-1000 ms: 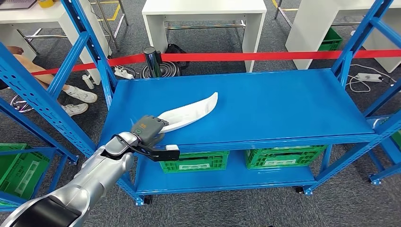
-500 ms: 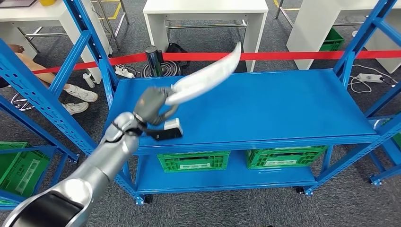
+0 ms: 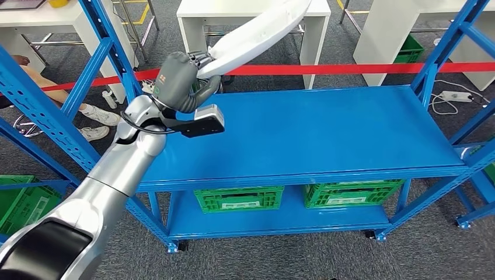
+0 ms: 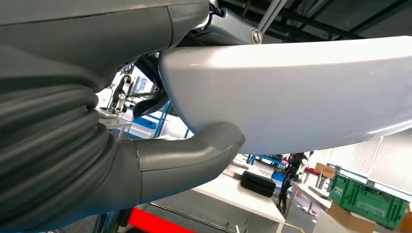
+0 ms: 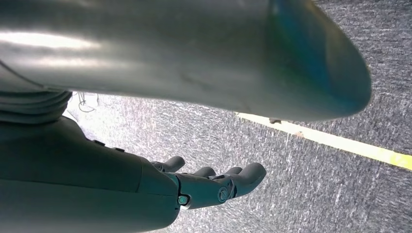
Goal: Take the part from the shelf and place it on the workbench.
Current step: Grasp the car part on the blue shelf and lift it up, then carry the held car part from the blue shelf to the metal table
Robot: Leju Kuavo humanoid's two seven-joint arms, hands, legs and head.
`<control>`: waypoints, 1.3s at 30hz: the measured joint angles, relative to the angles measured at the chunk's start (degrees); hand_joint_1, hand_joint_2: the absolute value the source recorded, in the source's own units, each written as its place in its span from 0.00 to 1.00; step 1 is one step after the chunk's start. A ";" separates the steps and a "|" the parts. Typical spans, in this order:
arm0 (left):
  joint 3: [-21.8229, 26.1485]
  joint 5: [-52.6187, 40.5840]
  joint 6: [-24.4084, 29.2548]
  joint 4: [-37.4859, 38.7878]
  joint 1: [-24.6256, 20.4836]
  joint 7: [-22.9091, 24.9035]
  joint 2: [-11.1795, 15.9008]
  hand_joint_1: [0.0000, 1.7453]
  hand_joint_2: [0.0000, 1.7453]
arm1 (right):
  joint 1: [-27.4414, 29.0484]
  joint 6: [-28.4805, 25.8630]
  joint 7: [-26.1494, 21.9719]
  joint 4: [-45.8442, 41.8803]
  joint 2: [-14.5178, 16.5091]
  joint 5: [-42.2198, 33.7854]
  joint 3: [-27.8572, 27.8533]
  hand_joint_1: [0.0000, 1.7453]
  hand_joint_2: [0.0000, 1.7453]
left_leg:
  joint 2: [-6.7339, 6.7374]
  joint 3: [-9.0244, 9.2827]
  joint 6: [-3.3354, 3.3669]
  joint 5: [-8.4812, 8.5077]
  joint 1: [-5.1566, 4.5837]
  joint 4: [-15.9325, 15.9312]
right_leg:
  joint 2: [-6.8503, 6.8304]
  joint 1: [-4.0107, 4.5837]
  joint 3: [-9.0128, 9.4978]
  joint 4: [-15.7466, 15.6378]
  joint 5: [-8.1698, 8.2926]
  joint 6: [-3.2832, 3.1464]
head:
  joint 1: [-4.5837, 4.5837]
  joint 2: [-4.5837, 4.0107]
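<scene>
My left hand (image 3: 181, 79) grips one end of a long, curved white part (image 3: 262, 32) and holds it high above the blue shelf (image 3: 327, 134), its far tip pointing up and away. In the left wrist view the thumb (image 4: 194, 155) presses under the white part (image 4: 301, 92), which spans the picture. My right hand (image 5: 209, 184) hangs over grey carpet, fingers loosely apart and holding nothing.
A red barrier tape (image 3: 362, 68) runs behind the shelf. White tables (image 3: 251, 11) stand beyond it. Green crates (image 3: 239, 198) sit on the lower shelf level. Blue uprights (image 3: 108, 49) flank the shelf. A person's legs (image 3: 58, 96) are at the left.
My left hand has lifted the white part off the shelf top and raised it well above the shelf, its far end swinging upward.
</scene>
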 joint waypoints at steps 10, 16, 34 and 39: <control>-0.03 -0.25 -1.22 1.18 -1.95 2.78 0.82 1.00 1.00 | -0.06 -0.08 -0.10 0.00 0.02 -0.18 -0.41 0.00 0.00 | 0.14 0.11 1.98 1.02 -0.11 -0.68 | -0.16 -0.47 -0.33 -0.20 0.25 1.32 | 0.06 0.00; -0.14 -1.18 -1.14 2.88 -2.00 3.46 0.73 1.00 1.00 | 0.02 -0.13 -0.12 0.00 -0.03 -0.37 -0.57 0.00 0.00 | 0.49 -0.20 2.60 1.71 0.10 -0.73 | -0.22 -0.16 -7.65 14.06 -4.71 1.45 | 0.69 0.00; -1.42 -3.19 -0.78 9.29 -2.73 3.38 -6.49 1.00 1.00 | -0.03 -0.88 -0.69 0.00 -0.10 -2.89 -3.83 0.00 0.00 | 0.08 -2.71 0.32 -4.07 0.06 8.74 | -0.28 -0.01 -5.50 1.79 3.26 -1.59 | -0.19 0.00; -1.42 -4.01 -0.78 9.43 -3.31 3.28 -7.29 1.00 1.00 | -0.03 -0.84 -0.88 0.00 0.01 -2.89 -4.21 0.00 0.00 | 0.05 -0.40 1.71 -1.16 -0.75 1.78 | -0.35 -0.19 -5.94 0.28 6.13 0.66 | -0.28 0.00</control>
